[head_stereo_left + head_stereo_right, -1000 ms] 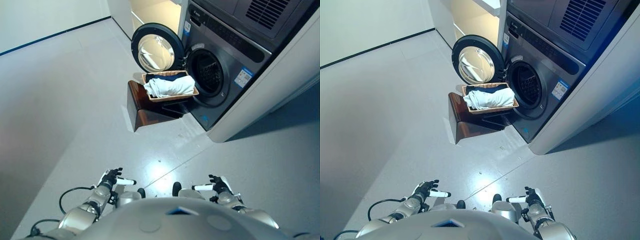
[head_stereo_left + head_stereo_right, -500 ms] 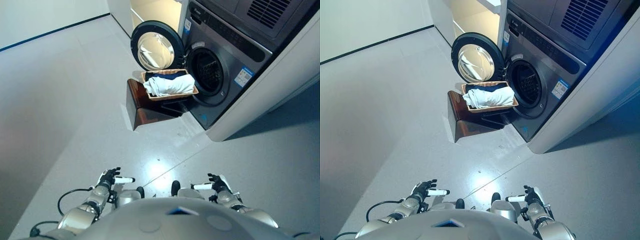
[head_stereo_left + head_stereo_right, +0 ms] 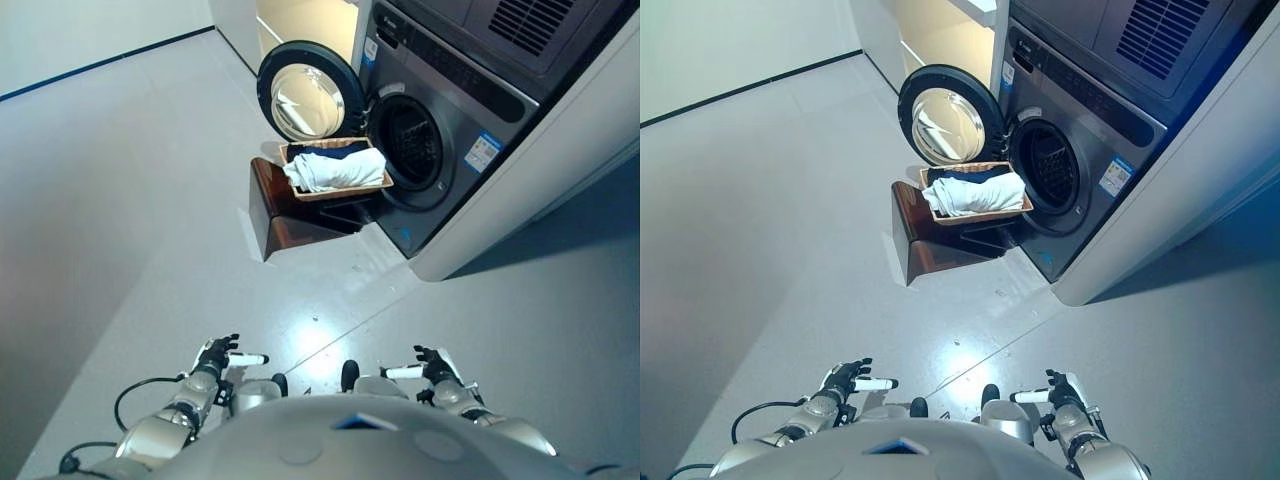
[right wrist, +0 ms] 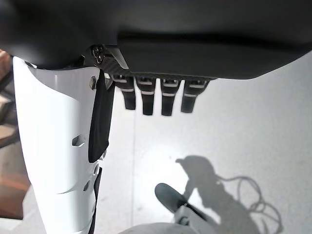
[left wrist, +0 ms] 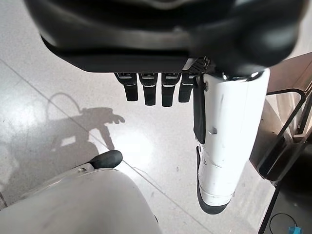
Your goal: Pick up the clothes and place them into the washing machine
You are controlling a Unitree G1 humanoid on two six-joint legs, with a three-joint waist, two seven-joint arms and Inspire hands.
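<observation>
Left eye view: we find the white and dark clothes heaped in a brown wicker basket on a dark wooden stand, long axis running toward the grey washing machine's open drum. Both the left robot hand and right robot hand hang empty, fingers relaxed. We advise closing the distance squarely before reaching.

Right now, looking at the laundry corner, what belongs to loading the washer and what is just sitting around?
For the job:
- white and dark clothes in the woven wicker basket
- dark grey front-loading washing machine, round door open
- left hand and right hand, both open and empty

Just there:
- brown wooden stand under the basket
- grey appliance with a vent stacked on top
</observation>
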